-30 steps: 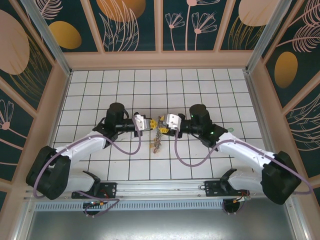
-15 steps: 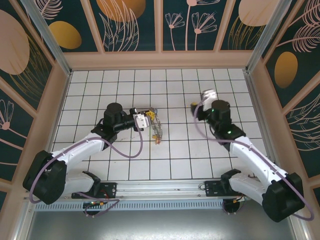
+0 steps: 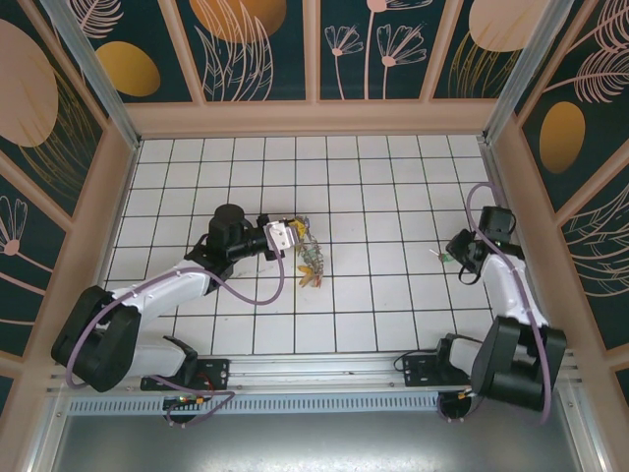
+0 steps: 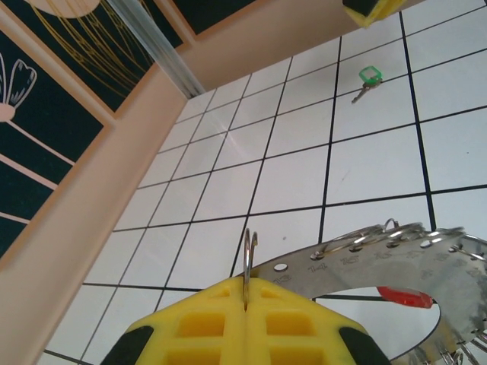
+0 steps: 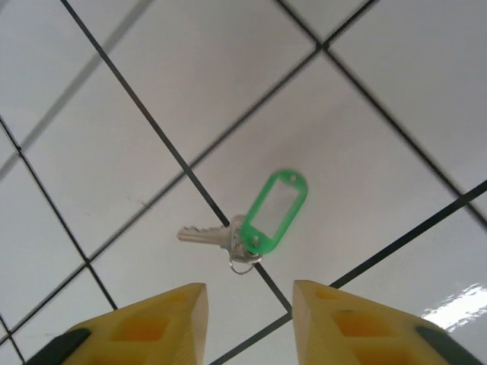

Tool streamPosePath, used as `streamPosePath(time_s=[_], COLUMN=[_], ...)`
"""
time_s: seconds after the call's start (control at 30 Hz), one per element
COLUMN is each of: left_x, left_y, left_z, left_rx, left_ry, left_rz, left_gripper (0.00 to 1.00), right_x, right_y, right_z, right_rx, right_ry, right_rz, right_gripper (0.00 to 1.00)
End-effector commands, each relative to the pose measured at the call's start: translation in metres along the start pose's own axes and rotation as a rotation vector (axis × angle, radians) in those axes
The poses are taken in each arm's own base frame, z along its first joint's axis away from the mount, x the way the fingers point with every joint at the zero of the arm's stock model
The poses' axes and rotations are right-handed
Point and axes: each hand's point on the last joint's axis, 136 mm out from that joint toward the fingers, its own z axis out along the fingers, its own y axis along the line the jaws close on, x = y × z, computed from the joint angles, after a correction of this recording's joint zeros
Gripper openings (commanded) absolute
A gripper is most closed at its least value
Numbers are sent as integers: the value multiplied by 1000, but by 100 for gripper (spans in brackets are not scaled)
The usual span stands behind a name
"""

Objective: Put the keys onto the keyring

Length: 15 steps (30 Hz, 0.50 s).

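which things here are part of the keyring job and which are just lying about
Part of the job: large flat grey metal keyring, clamped in the left hand; bunch of coloured-tag metal keys hanging from it; loose small metal key with a green plastic tag, below the open right hand.
Just there: purple cables on the arms; white tiled table; leaf-patterned wall panels.

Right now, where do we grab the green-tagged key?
I'd grip the green tag across its narrow width, coming straight down: key and tag lie flat on the tile, and the tag is the bulkier part. The right end effector hangs open near it.
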Motion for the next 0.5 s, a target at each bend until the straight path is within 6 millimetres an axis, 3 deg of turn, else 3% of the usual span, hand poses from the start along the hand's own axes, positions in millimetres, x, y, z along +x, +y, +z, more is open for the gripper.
streamPosePath(time_s=[0.0,0.17,0.47], left_x=[-22,-14,-11], left_y=[12,10,8], left_z=[0,1,4], left_rx=[-22,-20,-11], left_ry=[-61,-40,-36], left_rz=[14,3,-23], left_gripper=[0,0,0], right_x=[15,13,10], right_y=[4,-6,8], right_z=[19,37,45], right_rx=[-27,106,176], right_ry=[123,137,127], right_rz=[44,-62,-184], right_gripper=[27,33,32])
